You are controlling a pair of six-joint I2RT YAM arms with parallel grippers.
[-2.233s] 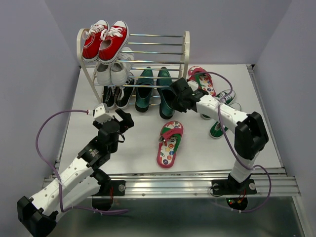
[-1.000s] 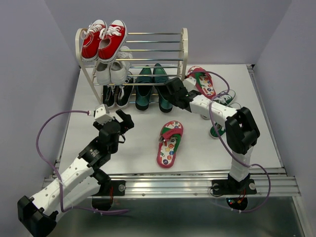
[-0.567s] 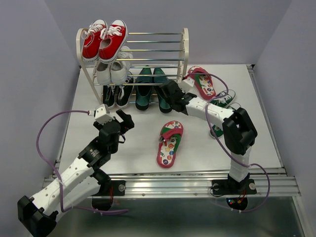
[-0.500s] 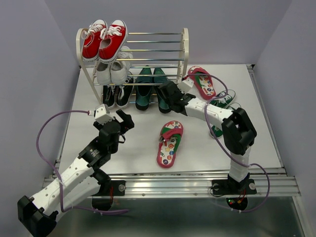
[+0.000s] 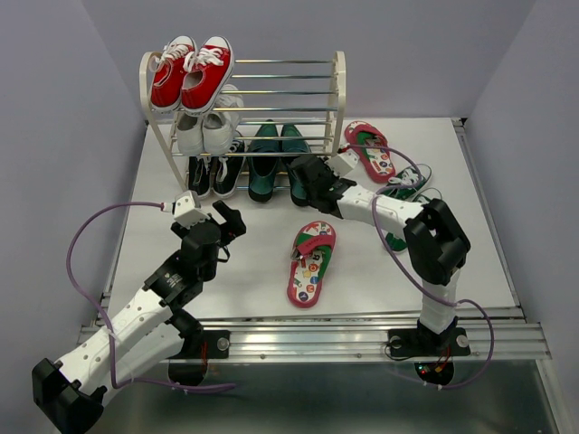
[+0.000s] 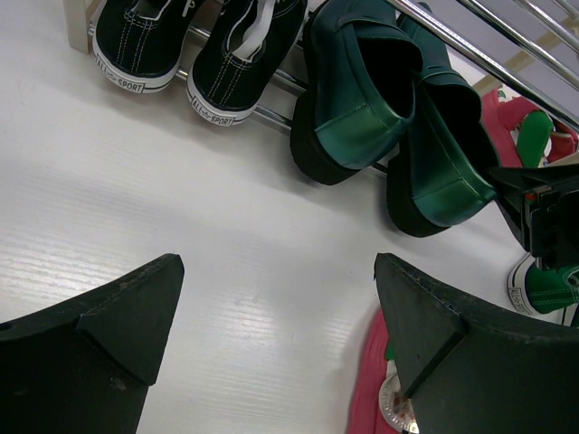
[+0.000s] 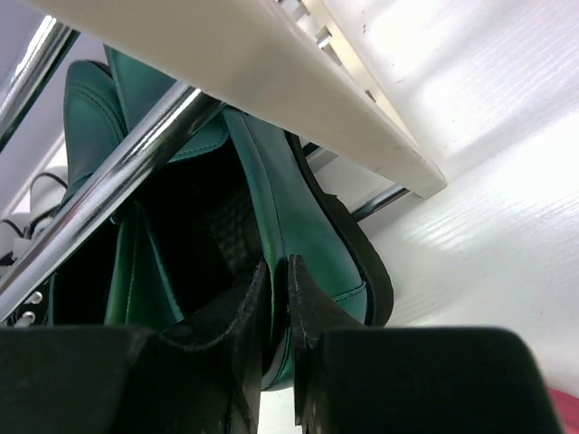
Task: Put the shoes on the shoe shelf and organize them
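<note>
The shoe shelf [image 5: 340, 90] stands at the back. Two dark green loafers [image 5: 264, 163] sit side by side on its bottom tier. My right gripper [image 5: 300, 177] is shut on the heel wall of the right loafer [image 7: 312, 240], one finger inside it and one outside. One pink flip-flop [image 5: 312, 262] lies in the middle of the table; the other [image 5: 371, 150] lies right of the shelf. Green canvas sneakers [image 5: 409, 179] lie behind my right arm, partly hidden. My left gripper [image 5: 226, 217] is open and empty above the table, left of the near flip-flop [image 6: 375, 362].
Red sneakers [image 5: 192, 74] fill the left of the top tier, white sneakers [image 5: 206, 131] the left of the middle tier, black sneakers [image 5: 215, 174] the bottom left. The shelf's chrome rods [image 7: 109, 194] and cream frame [image 7: 271, 81] pass close over my right gripper.
My right gripper has carried the right loafer left and back under the shelf, setting it beside the other loafer. My left arm has stayed still.
</note>
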